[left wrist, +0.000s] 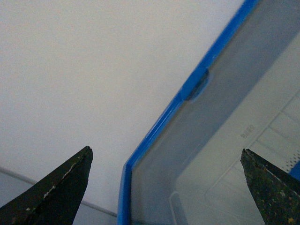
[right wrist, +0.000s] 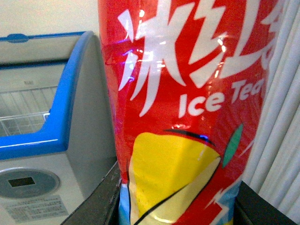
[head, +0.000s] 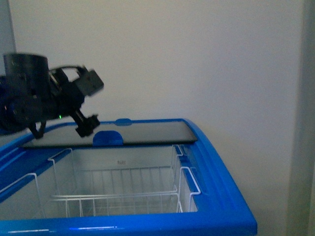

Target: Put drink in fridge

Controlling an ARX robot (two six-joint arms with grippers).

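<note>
Plain off-white wall [head: 197, 59] fills the background behind the fridge [head: 221, 196], a white chest with a blue top rim. Its glass lid [head: 138, 132] sits at the far half of the top, blue handle [head: 108, 138] toward the camera, and the near half is open onto a white wire basket [head: 113, 196].

The left arm [head: 34, 98] hangs over the lid's left side. In its wrist view the left jaws are spread wide with nothing between them, only the lid's blue edge beyond.

The drink [right wrist: 187, 93] is outside the fridge, just off the corner that carries the oval grey display panel [right wrist: 23, 183]. The right jaws pinch it, a dark finger [right wrist: 101, 199] pressed to each side of the red label. Its long axis stands roughly upright, parallel with the fridge's wall, and the "Ice Tea" lettering reads right way up. The cap is out of view. White pleated fabric [right wrist: 281, 117] hangs on the bottle's other side.
</note>
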